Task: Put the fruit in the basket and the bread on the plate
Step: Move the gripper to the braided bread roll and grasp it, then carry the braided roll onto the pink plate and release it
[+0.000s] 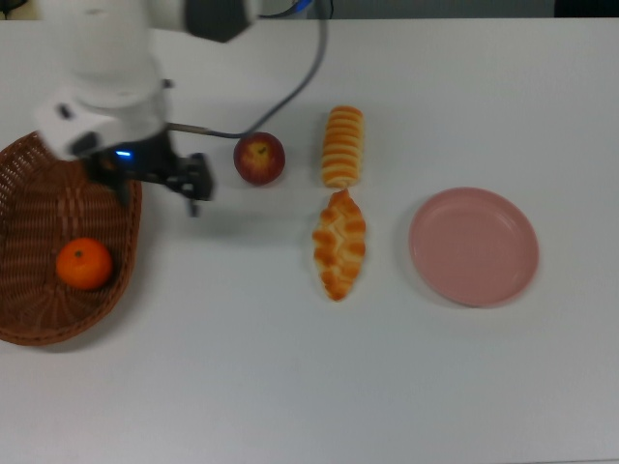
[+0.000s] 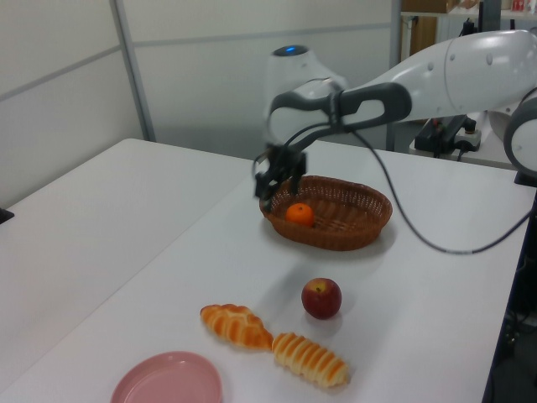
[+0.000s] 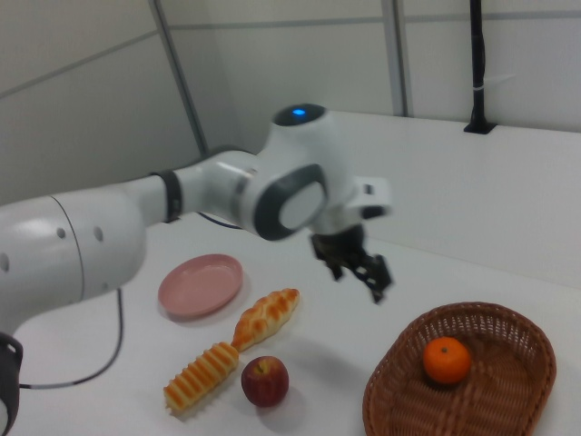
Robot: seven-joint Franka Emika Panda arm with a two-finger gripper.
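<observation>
Side-on to the plate: braided pastry (image 1: 339,246) lengthwise.

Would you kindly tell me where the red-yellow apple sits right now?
In the top view, the red-yellow apple rests on the white table, just left of the ridged striped roll and right of the pincer.
</observation>
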